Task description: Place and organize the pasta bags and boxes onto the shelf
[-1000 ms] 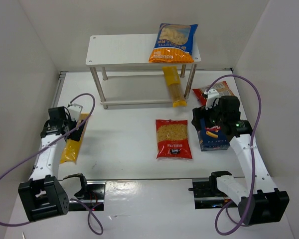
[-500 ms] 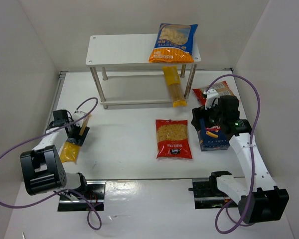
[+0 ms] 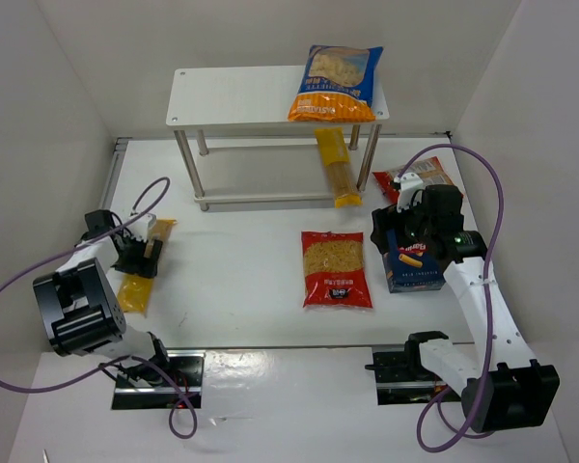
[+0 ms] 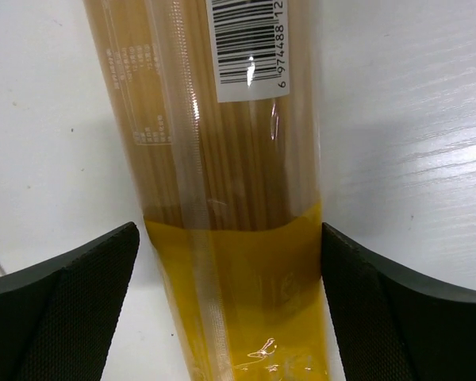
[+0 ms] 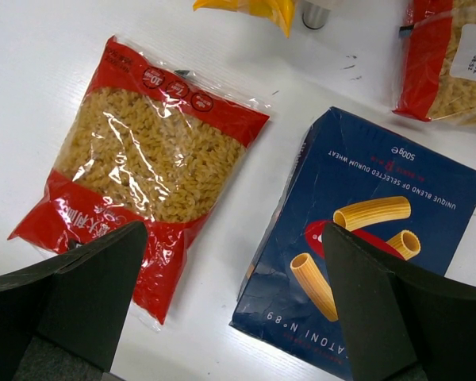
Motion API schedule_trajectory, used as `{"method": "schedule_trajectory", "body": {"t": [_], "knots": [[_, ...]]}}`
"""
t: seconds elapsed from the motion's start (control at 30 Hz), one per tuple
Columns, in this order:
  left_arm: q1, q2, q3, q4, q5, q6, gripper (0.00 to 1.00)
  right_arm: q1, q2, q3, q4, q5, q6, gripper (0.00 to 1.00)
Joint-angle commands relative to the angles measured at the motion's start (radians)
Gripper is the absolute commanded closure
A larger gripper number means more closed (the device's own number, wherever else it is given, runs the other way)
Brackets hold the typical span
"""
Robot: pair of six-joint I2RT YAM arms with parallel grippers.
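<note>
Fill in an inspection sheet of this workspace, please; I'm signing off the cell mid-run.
Surface: white table, nothing wrong seen.
Job's things: blue-and-orange bag on the shelf top board; shelf spaghetti bag poking out from under that board at the right; table spaghetti bag, middle red bag, right red bag and blue box lie on the table.
Clutter: nothing seen.
Grippers: left gripper jaws open, straddling the table spaghetti bag; right gripper jaws open above the blue box and middle red bag, holding nothing.
Cables: left cable and right cable, purple, loop from the arms.
Surroundings: white walls on three sides.
</note>
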Motion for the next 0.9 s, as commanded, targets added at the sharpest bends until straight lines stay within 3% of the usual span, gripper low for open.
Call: {"method": "schedule_trajectory", "body": {"t": [0.0, 0.17, 0.27, 0.3, 0.33, 0.4, 0.67, 0.87], "knots": [[0.049, 0.074, 0.026, -0.047, 0.004, 0.076, 0.03, 0.007, 0.000, 0.031, 0.001, 0.005, 0.007, 0.01], [0.060, 0.098, 0.037, -0.080, 0.005, 0.115, 0.06, 0.007, 0.000, 0.031, 0.001, 0.005, 0.007, 0.01], [0.060, 0.117, 0.047, -0.106, 0.005, 0.136, 0.25, 0.007, 0.000, 0.031, 0.001, 0.005, 0.007, 0.01], [0.060, 0.126, 0.057, -0.119, -0.005, 0.145, 0.35, 0.007, 0.000, 0.031, 0.001, 0.005, 0.007, 0.01], [0.060, 0.126, 0.057, -0.119, -0.005, 0.145, 0.67, 0.007, 0.000, 0.031, 0.001, 0.005, 0.007, 0.01], [0.060, 0.126, 0.057, -0.128, -0.029, 0.145, 0.98, 0.007, 0.000, 0.031, 0.001, 0.005, 0.007, 0.01], [0.060, 0.043, 0.152, -0.281, 0.044, 0.142, 1.00, 0.007, -0.020, 0.031, 0.001, 0.005, 0.007, 0.01], [0.011, -0.137, 0.193, -0.355, 0.101, 0.083, 1.00, 0.007, -0.029, 0.031, 0.001, 0.005, 0.007, 0.01]]}}
